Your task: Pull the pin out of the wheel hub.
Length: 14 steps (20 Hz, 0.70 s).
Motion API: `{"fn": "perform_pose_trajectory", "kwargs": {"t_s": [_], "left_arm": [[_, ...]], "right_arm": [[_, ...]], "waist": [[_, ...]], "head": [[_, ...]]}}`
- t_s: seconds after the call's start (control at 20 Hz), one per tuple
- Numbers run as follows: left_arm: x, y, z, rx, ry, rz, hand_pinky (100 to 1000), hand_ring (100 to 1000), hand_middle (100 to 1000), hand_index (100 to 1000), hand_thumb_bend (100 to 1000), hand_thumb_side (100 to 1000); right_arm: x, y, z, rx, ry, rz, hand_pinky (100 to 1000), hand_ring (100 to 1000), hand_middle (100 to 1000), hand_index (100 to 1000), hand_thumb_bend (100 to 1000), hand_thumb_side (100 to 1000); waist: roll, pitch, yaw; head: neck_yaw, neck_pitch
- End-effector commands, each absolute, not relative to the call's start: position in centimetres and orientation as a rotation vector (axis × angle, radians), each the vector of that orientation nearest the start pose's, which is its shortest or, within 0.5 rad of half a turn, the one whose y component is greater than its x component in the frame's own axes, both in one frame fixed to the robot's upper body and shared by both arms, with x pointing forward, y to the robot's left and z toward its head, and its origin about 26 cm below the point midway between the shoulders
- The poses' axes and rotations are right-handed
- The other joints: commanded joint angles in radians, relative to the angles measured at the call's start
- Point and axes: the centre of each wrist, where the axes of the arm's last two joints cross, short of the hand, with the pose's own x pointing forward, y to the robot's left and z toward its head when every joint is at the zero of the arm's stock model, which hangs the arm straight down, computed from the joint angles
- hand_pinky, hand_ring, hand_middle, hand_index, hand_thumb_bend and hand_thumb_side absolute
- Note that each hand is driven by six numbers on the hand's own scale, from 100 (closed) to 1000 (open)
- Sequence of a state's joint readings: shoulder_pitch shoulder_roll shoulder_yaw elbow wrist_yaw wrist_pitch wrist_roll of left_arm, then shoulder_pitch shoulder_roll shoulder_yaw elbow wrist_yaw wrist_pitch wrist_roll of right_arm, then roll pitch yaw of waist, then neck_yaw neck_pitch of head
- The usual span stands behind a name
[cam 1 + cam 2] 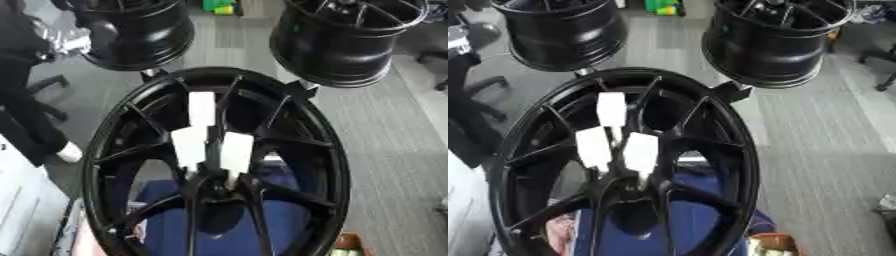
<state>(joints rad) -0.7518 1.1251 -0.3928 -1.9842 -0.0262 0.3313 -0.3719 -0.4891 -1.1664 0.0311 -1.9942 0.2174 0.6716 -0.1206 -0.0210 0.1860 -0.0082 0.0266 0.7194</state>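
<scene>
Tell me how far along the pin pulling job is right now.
Nothing looks done yet. Three white pins stand in the middle of the black wheel hub. Nothing is in hand: the robot hand at the upper left is empty. Reaching in, taking hold of a pin and pulling it out are all left.

Light: even, bright indoor light from above — the grey floor (385, 135) is well lit.
Glare: soft sheen on the barrels of the two far rims (346, 42) and along the near wheel hub (214, 165) edge.
Overexposure: the three white pieces (612, 109) at the hub centre are washed out, no surface detail.
Shadows: faint, diffuse — darkest inside the rims.
Sharpness: both views soft and blurred; spoke edges smeared, floor texture barely resolved.
</scene>
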Motion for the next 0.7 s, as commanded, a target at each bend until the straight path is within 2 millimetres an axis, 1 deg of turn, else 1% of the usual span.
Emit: {"fn": "perform_pose_trajectory", "kwargs": {"t_s": [0.05,0.15,0.35,0.45,0.5,0.55,0.7], "left_arm": [[28.9,25.0,34.2,0.696,-1.535,-1.638,726,712,644,804,454,610],[28.9,24.2,34.2,0.692,-1.498,-1.693,726,712,645,805,462,610],[29.0,22.6,34.2,0.651,-1.465,-1.749,727,707,648,809,480,614],[29.0,21.8,34.1,0.626,-1.442,-1.780,727,707,648,810,491,601],[29.0,21.4,34.0,0.614,-1.429,-1.793,725,707,646,814,505,567],[29.0,21.0,34.0,0.599,-1.412,-1.808,725,708,645,814,514,551],[29.0,20.0,33.7,0.575,-1.343,-1.842,727,712,646,813,545,552]], "right_arm": [[27.2,-32.4,36.4,-1.461,-1.704,0.640,881,781,754,860,100,100],[27.3,-32.4,36.3,-1.459,-1.700,0.639,881,781,754,860,100,100],[27.3,-32.4,36.1,-1.453,-1.696,0.640,882,780,754,860,100,100],[27.3,-32.4,36.1,-1.452,-1.695,0.639,882,780,753,860,100,100],[27.3,-32.4,36.1,-1.451,-1.694,0.639,882,780,753,860,100,100],[27.4,-32.4,36.0,-1.450,-1.694,0.638,882,780,753,860,100,100],[27.4,-32.4,35.9,-1.448,-1.690,0.640,882,780,753,860,100,100]], "waist": [[0.002,-0.012,-0.002],[0.004,-0.011,-0.001],[0.005,-0.011,0.003],[0.005,-0.012,0.004],[0.004,-0.013,0.005],[0.004,-0.014,0.006],[0.004,-0.018,0.011]], "head": [[0.001,-0.012],[0.000,-0.010],[-0.004,-0.006],[-0.008,-0.004],[-0.009,-0.002],[-0.011,0.000],[-0.017,0.006]]}}
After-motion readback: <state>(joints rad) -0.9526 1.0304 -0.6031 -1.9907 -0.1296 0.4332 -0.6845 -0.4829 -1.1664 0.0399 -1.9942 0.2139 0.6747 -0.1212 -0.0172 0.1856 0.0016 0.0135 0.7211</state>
